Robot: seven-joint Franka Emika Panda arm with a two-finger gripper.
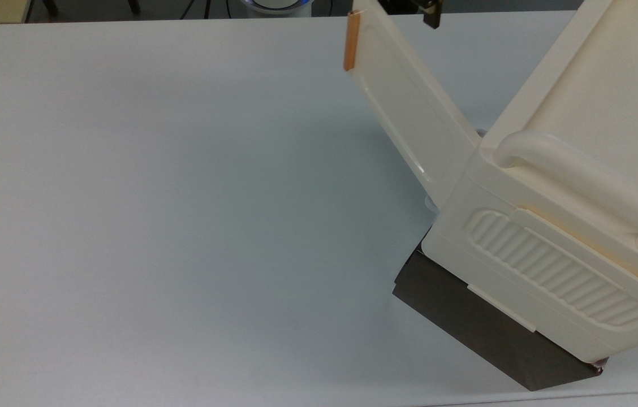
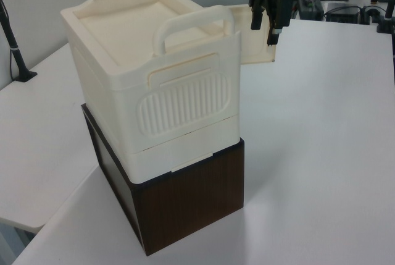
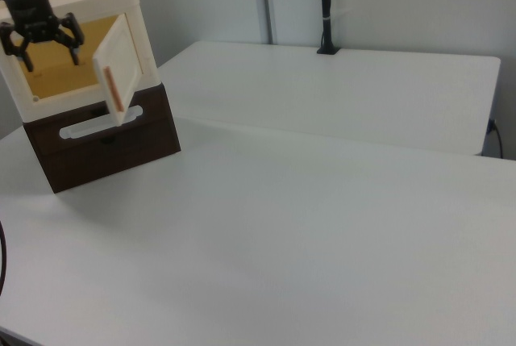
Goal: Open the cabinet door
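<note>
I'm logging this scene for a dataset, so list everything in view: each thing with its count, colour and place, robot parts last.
table: one, white, under everything.
cabinet: one, cream, at the top view's right, on a dark brown base.
cabinet door: one, cream, swung open toward the top view's upper left.
door handle: one, orange bar, on the door's free edge.
top handles: two, cream, on the cabinet roof.
ribbed side panel: one, cream, facing the left view.
gripper: one, black, fingers open, in front of the cabinet opening, beside the door.
</note>
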